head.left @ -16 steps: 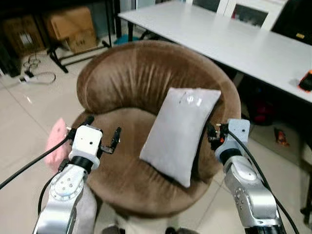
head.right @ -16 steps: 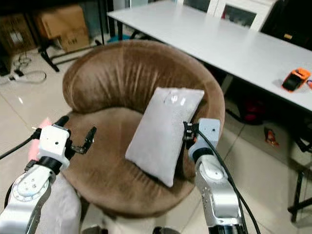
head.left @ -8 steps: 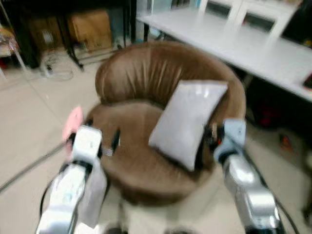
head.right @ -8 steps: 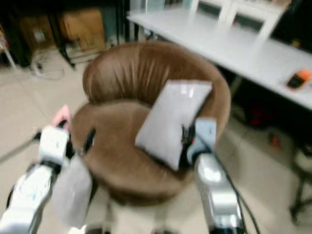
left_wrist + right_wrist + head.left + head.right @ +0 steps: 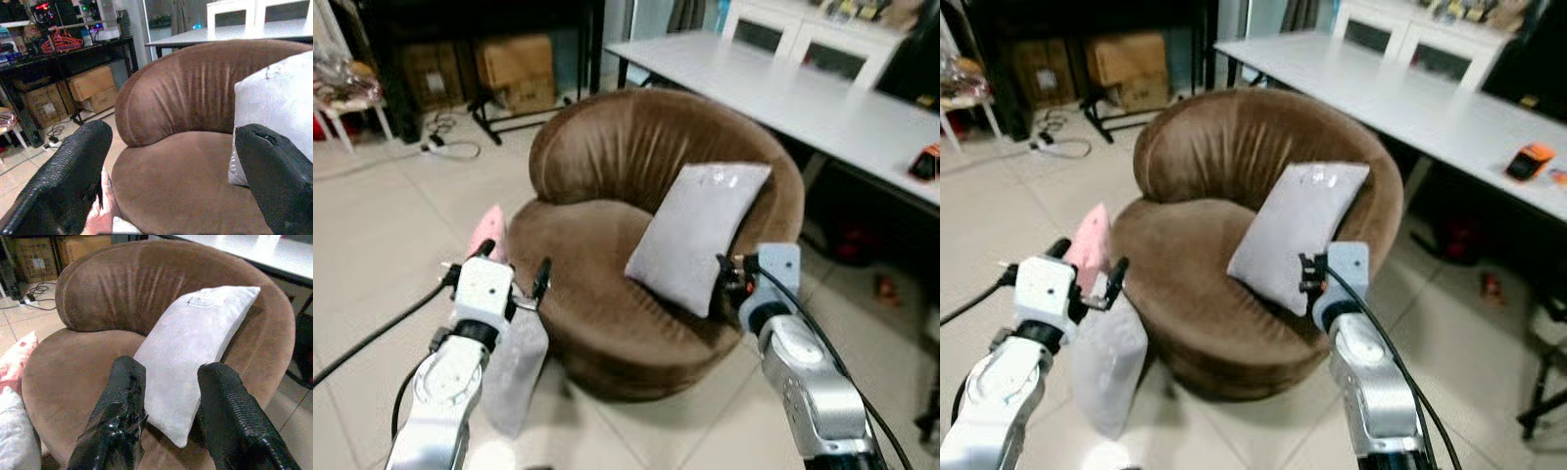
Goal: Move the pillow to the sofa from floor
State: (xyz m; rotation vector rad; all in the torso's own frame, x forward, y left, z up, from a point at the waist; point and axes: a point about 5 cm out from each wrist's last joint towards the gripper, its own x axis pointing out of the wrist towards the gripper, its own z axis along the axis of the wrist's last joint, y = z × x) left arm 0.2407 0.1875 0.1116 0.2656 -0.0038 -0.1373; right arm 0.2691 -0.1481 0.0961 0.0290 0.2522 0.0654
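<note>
A grey pillow (image 5: 697, 235) leans against the right arm of the round brown sofa chair (image 5: 607, 157), resting on its seat. On the floor at the chair's left lie a second grey pillow (image 5: 516, 367) and a pink pillow (image 5: 489, 233). My left gripper (image 5: 514, 262) hangs open above the floor pillows, just left of the seat's front edge, holding nothing. My right gripper (image 5: 725, 274) is open at the lower right edge of the pillow on the seat. The right wrist view shows that pillow (image 5: 195, 347) just beyond the spread fingers (image 5: 124, 396).
A long white table (image 5: 803, 98) stands behind and to the right of the chair, with an orange device (image 5: 1528, 162) on it. Cardboard boxes (image 5: 514, 73), a black stand and cables (image 5: 450, 147) sit at the back left. Tiled floor (image 5: 382, 255) spreads to the left.
The whole picture has pulled back from the chair, so the camera moved. The floor pillows at the chair's left now show more. The pillow on the seat has not moved.
</note>
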